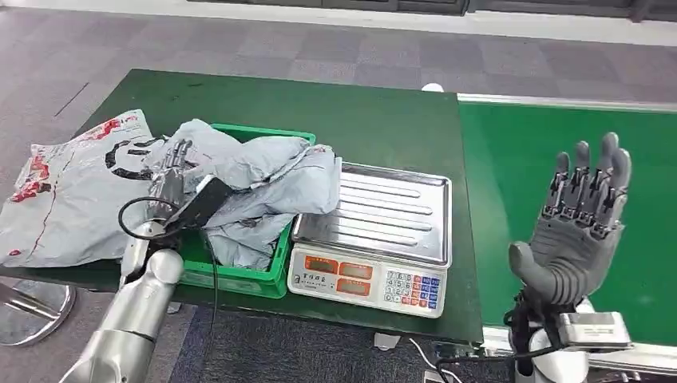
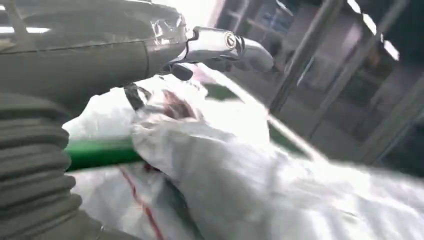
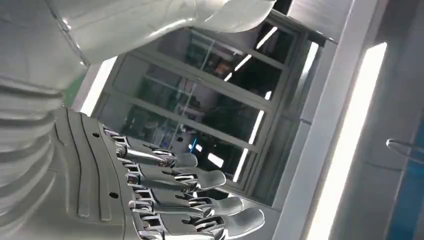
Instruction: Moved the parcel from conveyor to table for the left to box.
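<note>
**Left hand on the grey parcel at the green crate; right hand raised and spread over the conveyor**

The grey parcel (image 1: 267,179), a crumpled soft poly mailer, lies heaped in and over the green plastic crate (image 1: 239,275) near the front edge of the dark green table (image 1: 375,112). Its bulk spills over the crate's right rim, and it touches the left edge of the steel pan of the electronic scale (image 1: 375,231) standing just beside the crate.

The left hand (image 1: 172,171) reaches forward over the crate's left side, fingers lying on the left end of the parcel. From the head view I cannot tell whether the fingers grip the plastic or merely rest on it. The left wrist view is blurred: it shows the grey ribbed cover, a shiny fingertip (image 2: 225,42) extended above pale folds of the parcel (image 2: 240,170), and a strip of the crate's green rim (image 2: 100,152) beneath them.

Just left of the crate, partly under the parcel's left end, a second, flatter mailer (image 1: 68,195) with red and black printing lies on the table's left part.

The right hand (image 1: 579,223) is held upright over the green conveyor belt (image 1: 519,175), well apart from the parcel and the scale, palm facing the camera, fingers straight and holding nothing. The right wrist view shows its fingers (image 3: 200,192) extended against windows and ceiling lights.
</note>
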